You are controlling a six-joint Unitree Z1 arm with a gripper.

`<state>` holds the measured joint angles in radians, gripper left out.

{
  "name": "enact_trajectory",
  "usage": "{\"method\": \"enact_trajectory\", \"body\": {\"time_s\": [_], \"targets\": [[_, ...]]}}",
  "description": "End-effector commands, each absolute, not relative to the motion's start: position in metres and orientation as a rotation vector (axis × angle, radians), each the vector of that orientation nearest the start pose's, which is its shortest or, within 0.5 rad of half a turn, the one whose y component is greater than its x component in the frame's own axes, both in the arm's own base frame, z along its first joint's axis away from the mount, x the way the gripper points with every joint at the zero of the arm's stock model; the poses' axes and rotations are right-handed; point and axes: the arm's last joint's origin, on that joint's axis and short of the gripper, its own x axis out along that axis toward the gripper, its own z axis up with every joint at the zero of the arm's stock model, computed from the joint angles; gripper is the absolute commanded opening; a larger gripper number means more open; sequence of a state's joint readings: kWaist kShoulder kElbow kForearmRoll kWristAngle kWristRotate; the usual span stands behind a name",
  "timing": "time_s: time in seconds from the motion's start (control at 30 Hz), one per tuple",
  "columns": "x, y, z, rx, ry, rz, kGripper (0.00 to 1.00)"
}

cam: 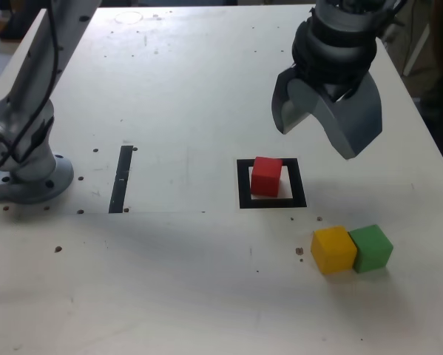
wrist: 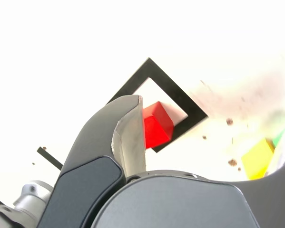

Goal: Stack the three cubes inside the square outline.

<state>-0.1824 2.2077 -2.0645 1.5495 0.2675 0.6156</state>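
Tool [cam: 326, 132]: jaws spread wide, nothing between them; it hangs above the table, clear of every cube.
Red cube [cam: 266, 176]: sits inside the outline, towards its near edge, flat on the table.
Outline [cam: 243, 185]: thick black square with a white centre, near the table's middle.
Yellow cube [cam: 333, 250]: outside the outline, near the front of the table on the exterior view's right.
Green cube [cam: 371, 248]: touching the yellow one, on its right side in the exterior view.
Strip [cam: 120, 179]: narrow black bar well to the exterior view's left of the outline; not the target.
Progress: one of three cubes is in place, as I judge it; two are not yet stacked.
Key relation: the yellow and green pair lies nearer the camera than the tool and slightly to the exterior view's right, well below the open jaws.
Pair's axis: the two cubes run side by side roughly left to right in the exterior view.
Next move, likely: go down on one of the pair, jaws set across the free faces, since the touching sides leave no gap.
Wrist view: the red cube [wrist: 156, 124] shows beside one jaw, the yellow one [wrist: 257, 158] by the other.
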Motion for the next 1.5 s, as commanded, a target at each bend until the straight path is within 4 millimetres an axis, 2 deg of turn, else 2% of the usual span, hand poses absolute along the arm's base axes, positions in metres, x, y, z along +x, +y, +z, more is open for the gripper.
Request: {"method": "enact_trajectory", "body": {"time_s": [0.0, 0.3, 0.67, 0.83, 1.47], "targets": [[0.413, -0.075, 0.294, 0.897, 1.634, -0.508, 0.99], [0.399, -0.124, 0.3, 1.054, 1.568, -0.658, 0.98], [0.383, -0.176, 0.284, 1.122, 1.551, -0.689, 0.97], [0.383, -0.183, 0.277, 1.116, 1.541, -0.684, 0.97], [0.386, -0.188, 0.243, 1.099, 1.527, -0.693, 0.96]]}}
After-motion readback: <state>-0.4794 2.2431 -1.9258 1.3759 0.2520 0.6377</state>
